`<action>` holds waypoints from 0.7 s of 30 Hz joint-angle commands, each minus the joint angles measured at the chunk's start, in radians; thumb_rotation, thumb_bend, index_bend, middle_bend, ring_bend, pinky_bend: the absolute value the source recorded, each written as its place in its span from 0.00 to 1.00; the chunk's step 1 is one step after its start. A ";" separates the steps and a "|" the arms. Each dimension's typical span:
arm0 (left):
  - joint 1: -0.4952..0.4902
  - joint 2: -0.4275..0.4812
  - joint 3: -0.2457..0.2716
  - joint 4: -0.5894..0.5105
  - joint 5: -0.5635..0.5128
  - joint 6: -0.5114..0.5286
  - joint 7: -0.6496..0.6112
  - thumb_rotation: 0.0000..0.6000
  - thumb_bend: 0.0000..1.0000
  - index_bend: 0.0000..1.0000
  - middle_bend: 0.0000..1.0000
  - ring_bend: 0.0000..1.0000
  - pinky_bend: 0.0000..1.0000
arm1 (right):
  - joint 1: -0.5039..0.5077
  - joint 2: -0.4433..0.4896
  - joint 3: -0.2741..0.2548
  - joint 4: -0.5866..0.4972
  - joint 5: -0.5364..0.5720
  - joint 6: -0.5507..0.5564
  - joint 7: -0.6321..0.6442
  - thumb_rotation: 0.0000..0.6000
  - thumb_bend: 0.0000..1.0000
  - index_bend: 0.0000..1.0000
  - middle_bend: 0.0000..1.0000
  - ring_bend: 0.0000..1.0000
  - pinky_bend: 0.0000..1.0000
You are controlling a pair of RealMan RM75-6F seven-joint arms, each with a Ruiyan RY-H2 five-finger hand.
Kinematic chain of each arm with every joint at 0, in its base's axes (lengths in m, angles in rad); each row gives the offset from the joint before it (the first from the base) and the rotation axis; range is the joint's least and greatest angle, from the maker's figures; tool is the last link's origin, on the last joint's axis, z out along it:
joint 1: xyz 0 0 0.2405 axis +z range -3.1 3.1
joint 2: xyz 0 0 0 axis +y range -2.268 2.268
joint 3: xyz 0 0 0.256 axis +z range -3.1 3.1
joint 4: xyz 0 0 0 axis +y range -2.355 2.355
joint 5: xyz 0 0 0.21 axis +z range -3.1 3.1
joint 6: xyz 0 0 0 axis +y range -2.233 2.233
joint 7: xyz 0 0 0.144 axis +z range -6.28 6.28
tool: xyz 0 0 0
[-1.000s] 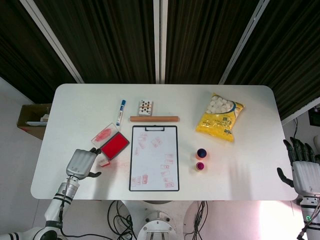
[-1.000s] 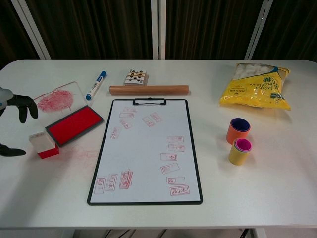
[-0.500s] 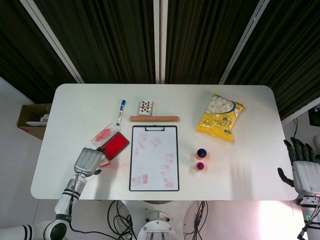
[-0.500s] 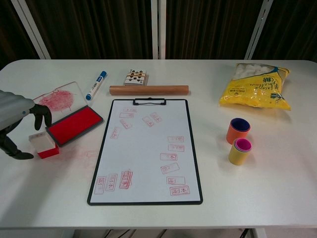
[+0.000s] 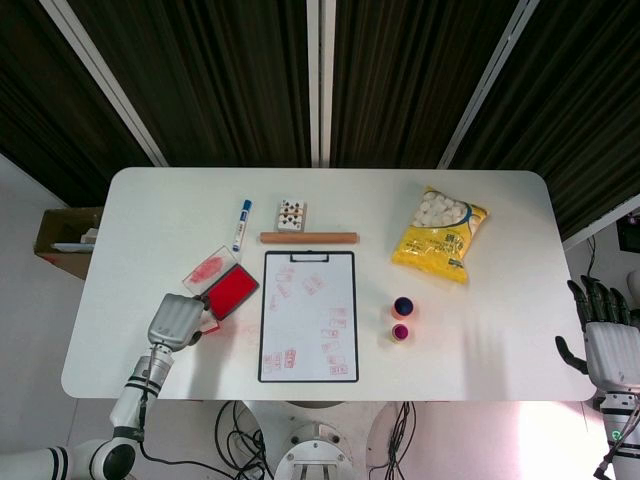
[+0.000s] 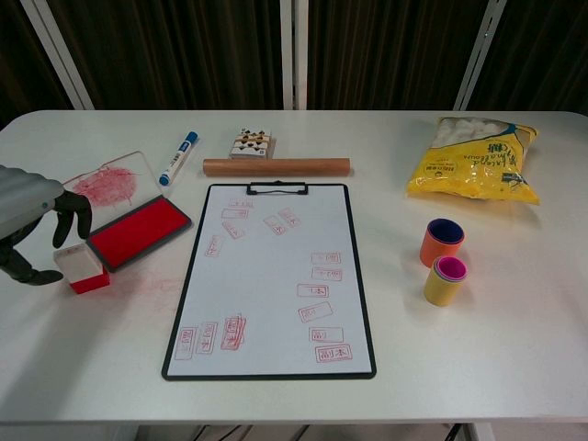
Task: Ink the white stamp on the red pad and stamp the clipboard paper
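White table before dark slatted panels, left hand at the stamp.

On the table (image 6: 514, 367), the white stamp (image 6: 79, 268) with its red base stands near the left edge, just beside the front corner of the red pad (image 6: 138, 231); the pad's clear lid (image 6: 108, 184), smeared red, lies behind it. Left hand (image 6: 28, 225) hovers at the stamp with fingers curled round it, dark fingertips (image 6: 75, 217) close above its top; whether they grip it I cannot tell. Clipboard paper (image 6: 273, 276) lies at the table's middle, already bearing many red marks. Right hand (image 5: 607, 335) hangs off the right edge, fingers apart and holding nothing. Toward the far edge lie a blue marker (image 6: 177, 158) and wooden rod (image 6: 277, 166); a yellow bag (image 6: 475, 172) sits at the far right corner.
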 commanded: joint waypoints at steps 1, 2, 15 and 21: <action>-0.003 -0.004 0.002 0.005 0.001 -0.002 -0.011 1.00 0.19 0.43 0.52 0.72 0.86 | 0.000 0.000 0.000 -0.001 0.000 0.001 -0.001 1.00 0.23 0.00 0.00 0.00 0.00; -0.005 -0.004 0.003 0.005 0.000 -0.004 -0.016 1.00 0.19 0.43 0.52 0.72 0.86 | 0.000 0.000 0.000 -0.002 0.000 0.001 -0.002 1.00 0.23 0.00 0.00 0.00 0.00; -0.024 -0.014 0.004 0.015 -0.005 -0.017 -0.053 1.00 0.19 0.43 0.52 0.72 0.86 | 0.000 -0.001 0.001 0.000 0.005 -0.002 -0.003 1.00 0.23 0.00 0.00 0.00 0.00; -0.031 -0.021 0.000 0.033 -0.016 -0.012 -0.052 1.00 0.19 0.44 0.52 0.72 0.86 | 0.001 0.001 0.003 0.002 0.009 -0.004 0.001 1.00 0.23 0.00 0.00 0.00 0.00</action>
